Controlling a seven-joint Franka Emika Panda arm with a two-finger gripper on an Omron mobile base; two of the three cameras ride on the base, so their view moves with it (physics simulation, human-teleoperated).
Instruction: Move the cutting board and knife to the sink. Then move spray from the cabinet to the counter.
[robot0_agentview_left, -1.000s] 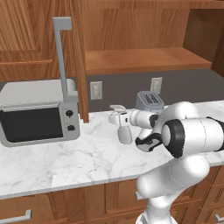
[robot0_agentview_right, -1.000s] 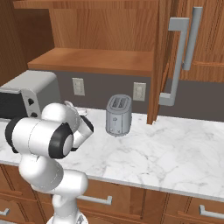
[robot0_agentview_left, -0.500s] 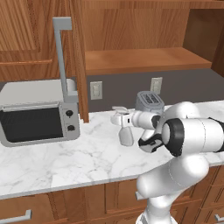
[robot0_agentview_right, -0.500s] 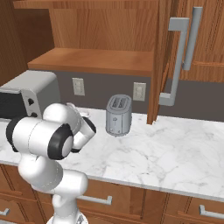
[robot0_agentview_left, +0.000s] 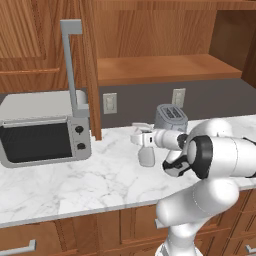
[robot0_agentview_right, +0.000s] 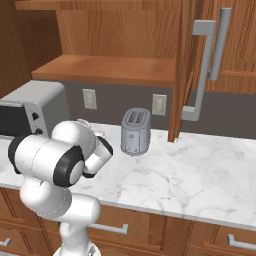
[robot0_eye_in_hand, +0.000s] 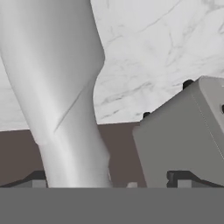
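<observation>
Microwave (robot0_agentview_left: 45, 135) stands at the left end of the marble tabletop (robot0_agentview_left: 75, 180), beneath the open cabinet (robot0_agentview_left: 160, 65) door. Spray bottle (robot0_agentview_left: 146, 150) stands upright on the tabletop, mid-view, its neck clamped in the hand (robot0_agentview_left: 142, 137). Toaster (robot0_agentview_left: 171, 118) sits just behind, to the right, below wall outlets (robot0_agentview_left: 109, 102).

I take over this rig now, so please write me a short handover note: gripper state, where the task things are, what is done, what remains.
Gripper: shut on the slim pale grey-white spray bottle, which sits at the white marble counter, between the grey microwave and the grey toaster.
Brown wooden wall cabinet: door open, shelf bare.
Done: spray is out of the cabinet.
Left: confirm it stands on the counter, release, retract. Contact is unclear.
</observation>
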